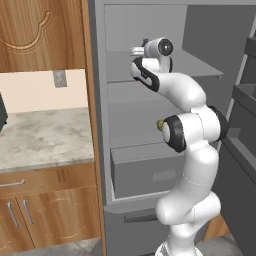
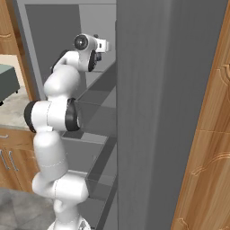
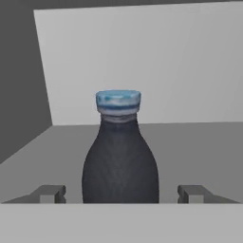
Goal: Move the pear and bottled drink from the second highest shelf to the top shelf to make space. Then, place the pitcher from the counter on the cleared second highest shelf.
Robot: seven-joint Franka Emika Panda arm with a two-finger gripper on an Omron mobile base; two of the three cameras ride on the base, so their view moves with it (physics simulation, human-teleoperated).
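Note:
The bottled drink (image 3: 120, 156), dark blue with a pale blue band under its cap, stands upright on the grey top shelf (image 3: 199, 142). My gripper (image 3: 121, 193) is open around its lower body, with a clear gap between each fingertip and the glass. In the base views my hand (image 1: 137, 50) (image 2: 103, 45) reaches level into the top shelf (image 1: 200, 67) of the grey cabinet. A small yellow-green bit of the pear (image 1: 160, 124) peeks out beside my elbow, one shelf lower. The pitcher is out of view.
The marbled counter (image 1: 45, 135) (image 2: 13, 108) lies to the left over brown cabinets, with a dark object (image 1: 2, 114) (image 2: 6, 83) at its edge. The open cabinet door (image 2: 161, 112) stands close on the right. A grey drawer (image 1: 145, 170) sits below the shelves.

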